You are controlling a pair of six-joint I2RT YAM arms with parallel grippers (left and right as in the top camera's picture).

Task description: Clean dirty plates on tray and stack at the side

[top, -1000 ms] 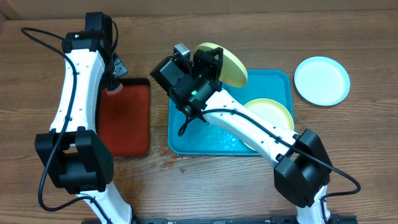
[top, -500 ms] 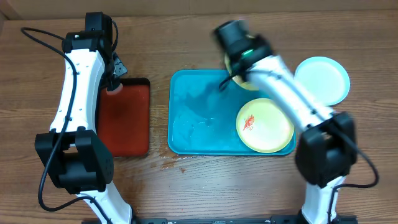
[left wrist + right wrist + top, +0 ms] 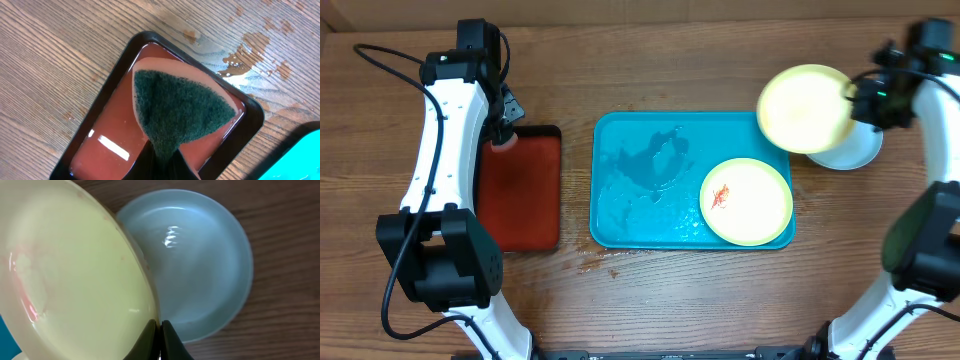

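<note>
Yellow-green plate (image 3: pixel 805 108) pinched at its rim in the right hand (image 3: pixel 865 98), shut tight on the edge, tipped up in the air. Light blue plate (image 3: pixel 855 152) lying on the bench (image 3: pixel 620 300) just under that hand, partly hidden by the plate above it. Big blue tray (image 3: pixel 620 200) off to the hand's side, toward the other arm, with a smeared plate (image 3: pixel 747 201) in it, yellow-green too, red mark on top. Left hand (image 3: pixel 160 162) shut on a green sponge (image 3: pixel 180 107), over the red tray (image 3: pixel 520 210); touching it or not, hard to tell.

Likely step: stacking. To do it well, tip the yellow-green plate flat first, line its round edge up with the blue one under the hand, go down slowly, and let go only once resting. Watch the faint pink marks on its far side; maybe not quite clean.
</note>
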